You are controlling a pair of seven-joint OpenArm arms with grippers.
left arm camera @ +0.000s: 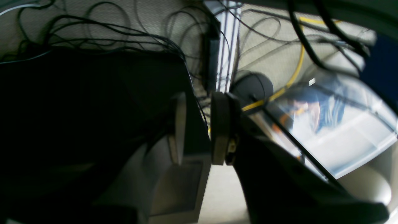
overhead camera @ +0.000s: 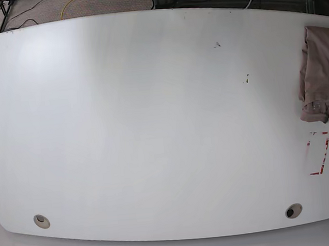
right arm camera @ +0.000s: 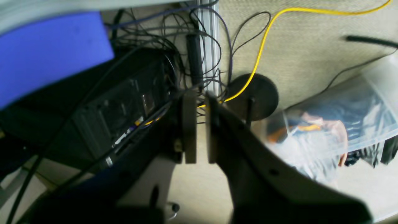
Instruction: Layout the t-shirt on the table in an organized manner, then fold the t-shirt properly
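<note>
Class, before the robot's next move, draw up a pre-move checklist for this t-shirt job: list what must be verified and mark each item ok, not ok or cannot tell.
1. t-shirt on the table: ok, at its right edge in the base view.
2. T-shirt laid flat: not ok, bunched.
3. Whole t-shirt in view: not ok, cut off by the frame.
4. left gripper free of cloth: ok.
5. right gripper free of cloth: ok, nearly shut.
6. Arms over the table: not ok, none shows.

Lab: cable tangle point(right arm camera: 186, 46), computer tower point(right arm camera: 124, 105) on carpet
</note>
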